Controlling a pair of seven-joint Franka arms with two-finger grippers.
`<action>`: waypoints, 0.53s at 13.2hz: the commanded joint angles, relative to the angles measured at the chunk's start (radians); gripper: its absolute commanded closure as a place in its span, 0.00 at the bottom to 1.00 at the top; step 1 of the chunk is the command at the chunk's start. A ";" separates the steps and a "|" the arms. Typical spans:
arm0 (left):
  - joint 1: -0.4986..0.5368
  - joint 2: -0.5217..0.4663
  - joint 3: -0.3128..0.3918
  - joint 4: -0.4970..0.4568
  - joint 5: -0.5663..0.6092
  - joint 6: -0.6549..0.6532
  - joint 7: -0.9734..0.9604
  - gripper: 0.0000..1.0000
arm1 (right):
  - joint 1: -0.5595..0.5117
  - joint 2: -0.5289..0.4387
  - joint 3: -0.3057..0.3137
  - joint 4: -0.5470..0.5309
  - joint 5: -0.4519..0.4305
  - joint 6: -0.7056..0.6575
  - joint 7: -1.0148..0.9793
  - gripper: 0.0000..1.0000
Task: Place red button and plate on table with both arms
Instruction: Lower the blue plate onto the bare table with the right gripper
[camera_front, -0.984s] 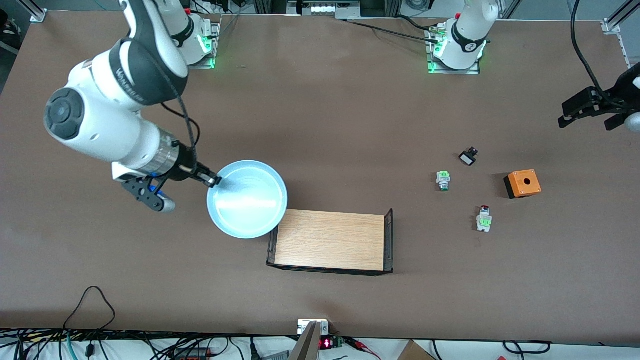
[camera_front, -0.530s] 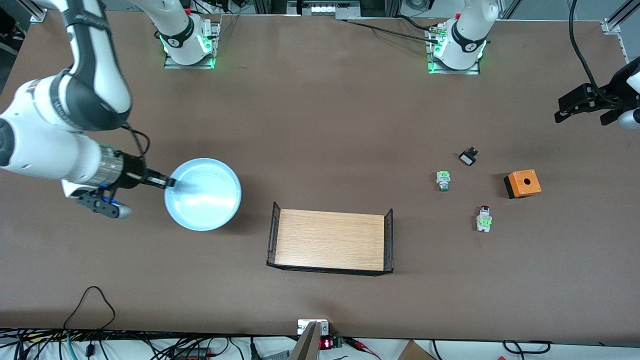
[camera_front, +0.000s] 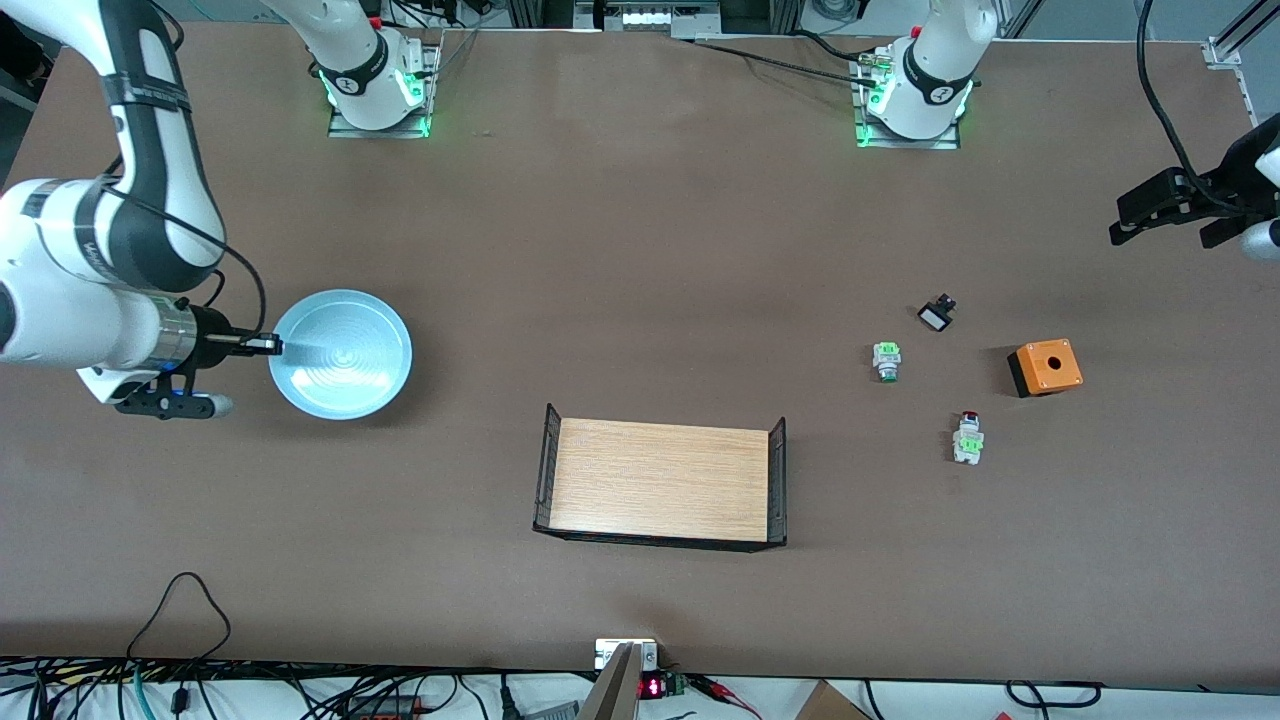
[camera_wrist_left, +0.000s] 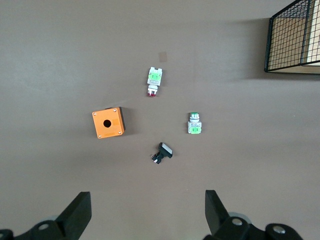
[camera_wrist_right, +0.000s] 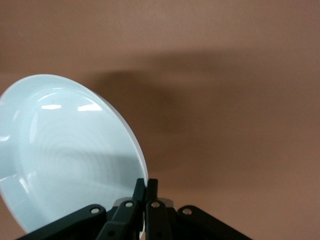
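1. The right gripper (camera_front: 268, 346) is clamped on the rim of the plate (camera_front: 345, 355), toward the right arm's end of the table (camera_front: 640, 250). In the right wrist view its fingers (camera_wrist_right: 140, 192) are pinched together on the plate's edge (camera_wrist_right: 75, 155).
2. The plate casts a shadow on the tabletop under it; it hangs well above the surface.
3. A wooden tray (camera_front: 660, 480) with black wire ends sits empty near the middle of the table, nearer the front camera than the plate.
4. A green-tipped switch (camera_front: 886, 361) lies toward the left arm's end, with a small black part (camera_front: 937, 315) just beside it, farther from the front camera.
5. The red button (camera_front: 968, 437) lies on its side on the table, nearer the front camera than the green-tipped switch, touched by nothing (camera_wrist_left: 154, 81).
6. An orange box (camera_front: 1045, 367) with a hole stands near the red button.
7. The left gripper (camera_front: 1175, 215) waits over the table's edge at the left arm's end, fingers (camera_wrist_left: 80, 212) spread wide and holding nothing.
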 joint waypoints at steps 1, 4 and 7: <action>0.000 -0.007 -0.008 -0.001 0.000 -0.009 -0.011 0.00 | -0.018 -0.039 0.013 -0.103 -0.030 0.054 -0.036 1.00; 0.003 0.009 -0.005 0.024 -0.001 0.003 -0.017 0.00 | -0.040 -0.041 0.013 -0.198 -0.027 0.127 -0.091 1.00; 0.000 0.016 -0.007 0.039 -0.001 -0.003 -0.021 0.00 | -0.057 -0.039 0.015 -0.308 -0.025 0.239 -0.160 1.00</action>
